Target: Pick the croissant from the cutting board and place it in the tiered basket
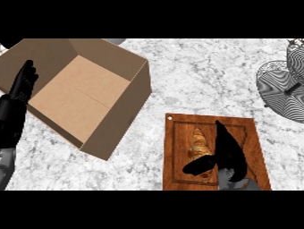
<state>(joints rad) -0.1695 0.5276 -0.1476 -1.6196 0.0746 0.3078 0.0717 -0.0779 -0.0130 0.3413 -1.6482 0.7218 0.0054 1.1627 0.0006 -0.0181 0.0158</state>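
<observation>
The robot's right hand [226, 150] lies over the near part of a reddish-brown wooden cutting board [255, 147], its straight fingers running up the board's middle and its thumb reaching left across the lower end of a golden-brown, crescent-shaped croissant [199, 145]. The fingers lie along the pastry's right side and the thumb crosses it, so the hand is spread around the croissant; whether it actually pinches it I cannot tell. The croissant rests on the board, lengthwise from near to far, slightly left of the board's centre. The board lies on a white-and-grey marble counter [201, 76], near the view's lower edge.

Far to the right, at the counter's edge, stands a black-and-white wire tiered basket [293, 96], well apart from the board.

On the left a large open brown cardboard box [82, 96] sits on the counter. The left hand [16, 100] shows at the view's left edge, open with fingers straight and pointing away, overlapping the box's left wall.
</observation>
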